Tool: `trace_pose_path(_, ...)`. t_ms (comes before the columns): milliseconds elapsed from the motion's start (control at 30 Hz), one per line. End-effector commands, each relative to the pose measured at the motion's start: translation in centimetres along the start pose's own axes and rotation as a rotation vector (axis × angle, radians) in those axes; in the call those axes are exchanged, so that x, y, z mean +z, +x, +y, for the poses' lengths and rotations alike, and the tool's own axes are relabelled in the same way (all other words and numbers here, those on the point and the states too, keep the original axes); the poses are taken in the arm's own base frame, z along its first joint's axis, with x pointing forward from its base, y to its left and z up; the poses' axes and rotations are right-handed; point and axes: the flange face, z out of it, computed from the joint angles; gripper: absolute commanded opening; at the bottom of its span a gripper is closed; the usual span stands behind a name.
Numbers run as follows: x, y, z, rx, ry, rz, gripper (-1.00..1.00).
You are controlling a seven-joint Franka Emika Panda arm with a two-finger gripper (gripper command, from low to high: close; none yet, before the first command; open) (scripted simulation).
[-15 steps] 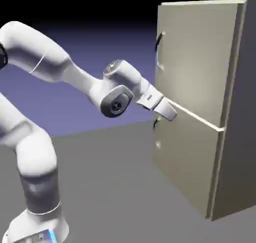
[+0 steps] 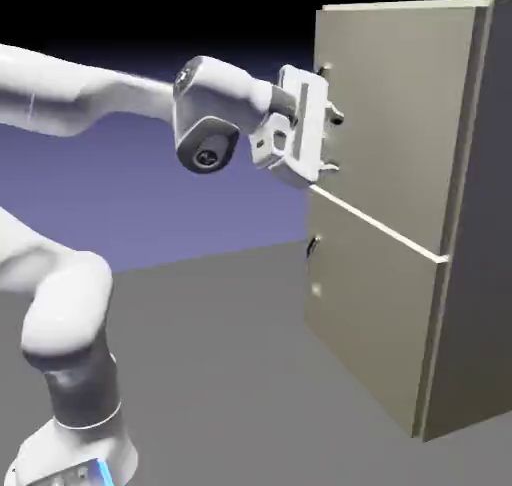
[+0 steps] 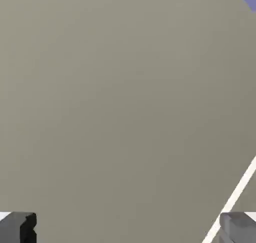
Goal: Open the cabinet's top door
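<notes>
The tall beige cabinet (image 2: 455, 304) stands at the right of the exterior view. My gripper (image 2: 334, 142) is open, its two dark fingertips (image 2: 338, 119) stacked one above the other and pointing at the lower left part of the top door (image 2: 410, 104). The hand hides most of the door's dark handle; only its upper end (image 2: 322, 71) shows. In the hand view the top door (image 3: 125, 97) fills the picture, the grey fingertips (image 3: 17, 227) stand wide apart in the bottom corners around my gripper (image 3: 128, 229), and nothing lies between them. No handle shows there.
A pale seam (image 2: 380, 226) divides the top door from the shorter bottom door (image 2: 370, 314), which has a small dark handle (image 2: 312, 246). The same seam (image 3: 235, 197) crosses the hand view's lower right. Grey floor (image 2: 230, 374) spreads before the cabinet.
The hand has risen from the seam near the bottom door's handle to the top door's lower left. It has turned so its fingers stand one above the other.
</notes>
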Motion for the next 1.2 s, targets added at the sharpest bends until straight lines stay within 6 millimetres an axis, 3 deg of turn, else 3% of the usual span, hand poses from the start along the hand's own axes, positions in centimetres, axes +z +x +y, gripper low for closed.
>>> trace_pose_path(0, -0.5, -0.5, -0.3, 0.067, 0.02, -0.006, 0.0)
trace_pose_path(300, -3.6, -5.7, -1.0, 0.645, 0.151, -0.113, 0.0)
trace_pose_path(600, -3.9, -11.1, 1.7, 1.19, 0.182, -0.265, 0.0)
trace_pose_path(800, -2.2, -14.2, 5.0, 1.542, 0.147, -0.358, 0.0)
trace_pose_path(1033, 1.7, -16.6, 10.1, 1.94, 0.068, -0.428, 0.0)
trace_pose_path(1067, 1.7, -16.6, 10.1, 1.94, 0.068, -0.428, 0.0)
trace_pose_path(1167, 4.4, -17.1, 9.1, 1.94, 0.069, -0.429, 0.0)
